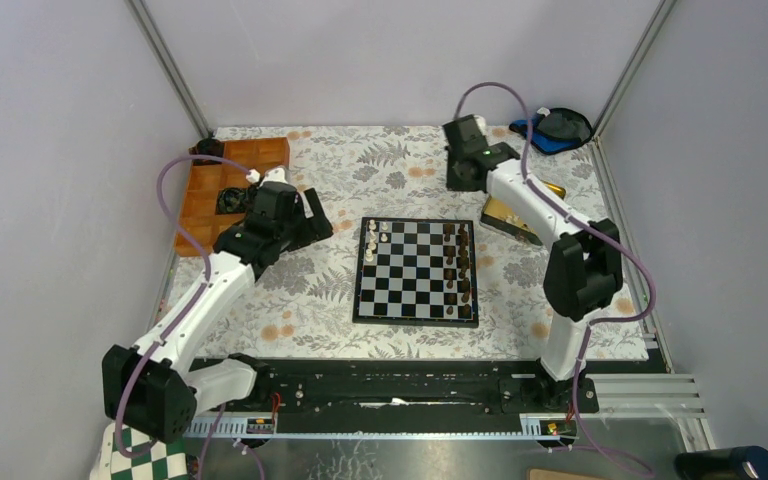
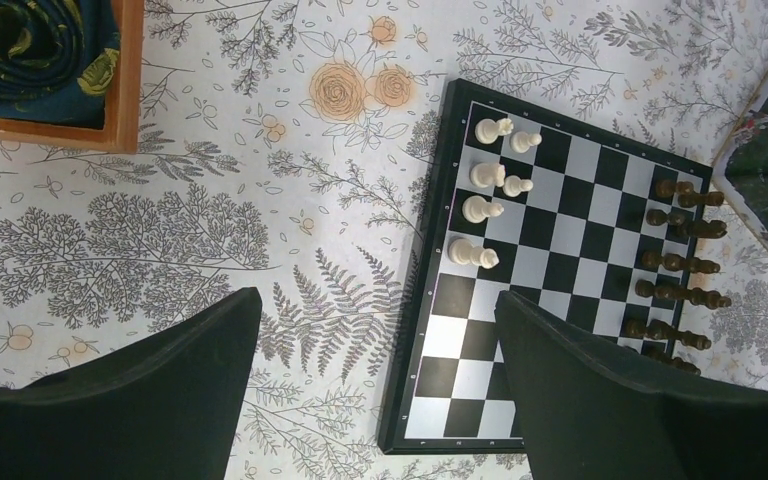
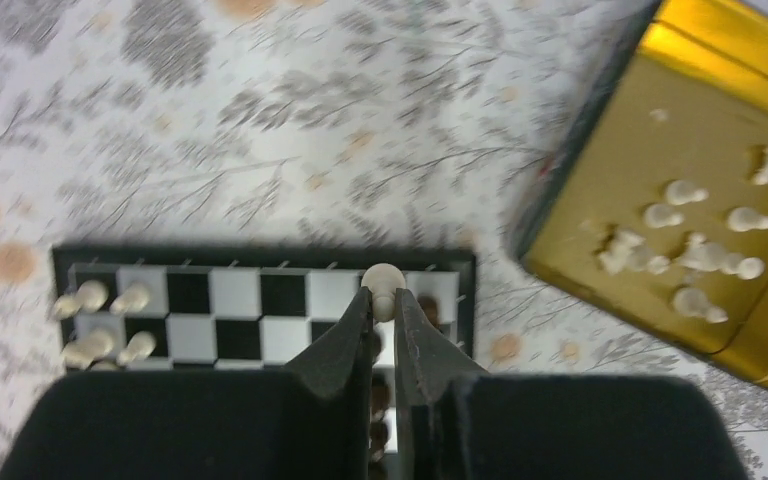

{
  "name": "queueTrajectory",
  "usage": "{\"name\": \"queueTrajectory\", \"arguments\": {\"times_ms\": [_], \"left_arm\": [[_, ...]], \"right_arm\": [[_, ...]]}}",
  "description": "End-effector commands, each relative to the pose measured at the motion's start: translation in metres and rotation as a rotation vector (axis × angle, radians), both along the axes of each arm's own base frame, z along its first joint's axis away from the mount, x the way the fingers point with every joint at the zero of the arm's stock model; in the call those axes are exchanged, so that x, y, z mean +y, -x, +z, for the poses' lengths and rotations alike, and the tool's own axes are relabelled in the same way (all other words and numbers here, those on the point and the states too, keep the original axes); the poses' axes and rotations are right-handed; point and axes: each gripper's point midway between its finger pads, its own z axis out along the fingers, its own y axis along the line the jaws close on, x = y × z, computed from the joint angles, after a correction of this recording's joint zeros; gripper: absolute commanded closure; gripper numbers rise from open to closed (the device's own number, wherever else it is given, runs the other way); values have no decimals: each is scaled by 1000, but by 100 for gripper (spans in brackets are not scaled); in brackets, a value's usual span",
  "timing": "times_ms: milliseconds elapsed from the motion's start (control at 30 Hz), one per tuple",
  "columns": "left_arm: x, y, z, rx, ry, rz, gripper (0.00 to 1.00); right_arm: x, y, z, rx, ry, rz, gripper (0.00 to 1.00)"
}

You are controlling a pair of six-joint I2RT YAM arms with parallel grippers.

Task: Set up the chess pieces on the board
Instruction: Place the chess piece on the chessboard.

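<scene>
The right claw [image 3: 382,300] is pressed together on a tiny cream round-headed chess piece [image 3: 383,279], whose head stands clear above the black fingertips. The view is blurred, but it looks like a pawn. Behind it in the wrist view lies the rim of the square black-framed chessboard with black and pale grey squares [image 3: 230,296]. To the right, just beside the board's corner, an open gold-coloured metal tin [image 3: 600,150] holds a loose scatter of more cream pieces [image 3: 701,252].

The left claw [image 2: 375,300] is spread wide and holds nothing, hovering over the flowered tablecloth [image 2: 160,230] at the board's edge. Below it, six cream pieces [image 2: 487,176] stand upright along one side of the board, four in the outer column and two in the next. The dark brown pieces [image 2: 675,262] line the opposite side in two columns. An orange compartmented tray [image 1: 230,175] sits at the table's far left corner, well apart from the board.
</scene>
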Motion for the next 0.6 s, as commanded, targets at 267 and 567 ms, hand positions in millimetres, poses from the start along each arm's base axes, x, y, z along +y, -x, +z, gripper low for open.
{"name": "queueTrajectory", "arguments": {"times_ms": [267,567], "left_arm": [[1,10,11,-54,30,-4,5],[3,15,9,-52,31,6,5]], "right_arm": [[123,86,-3,20,70,274,100],[165,106,-33,65,69,364,100]]}}
